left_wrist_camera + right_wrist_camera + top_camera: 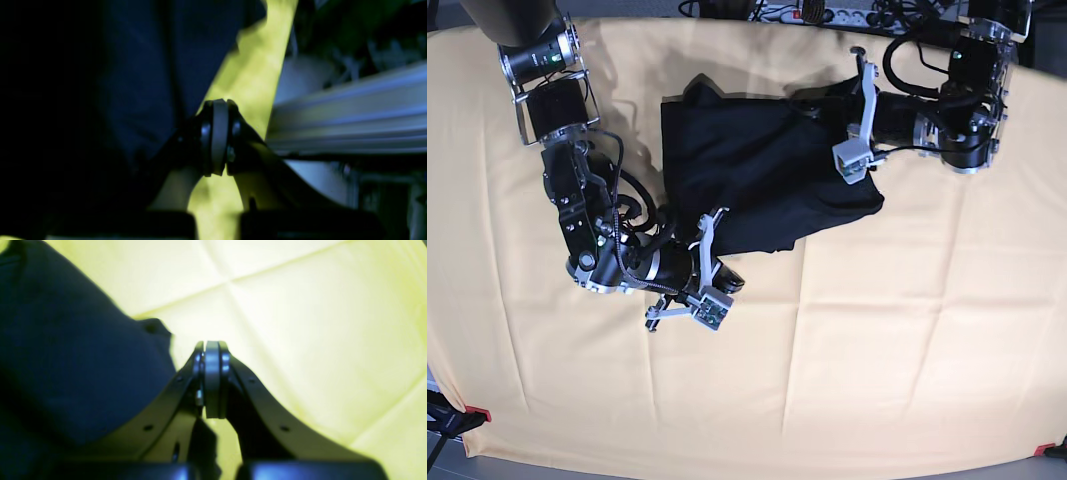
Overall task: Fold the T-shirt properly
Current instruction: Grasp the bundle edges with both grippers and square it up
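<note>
Between your arms: T-shirt (pixel 762 180) lies on the cream cloth (pixel 877 340).
Right gripper (pixel 212 380): clenched, empty, beside the shirt's edge.
Left gripper (pixel 218 136): clenched at its far edge, unclear whether on fabric.

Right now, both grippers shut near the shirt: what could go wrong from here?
1. The right gripper is shut on nothing beside the T-shirt; a lift here would probably miss the hem.
2. The left gripper looks shut at the shirt's edge; whether it pinches fabric is unclear, so pulling may drag the yellow cloth.

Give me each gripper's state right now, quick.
Left gripper: closed, unclear whether it pinches fabric, beside the T-shirt.
Right gripper: closed, empty, over the yellow cloth.
</note>
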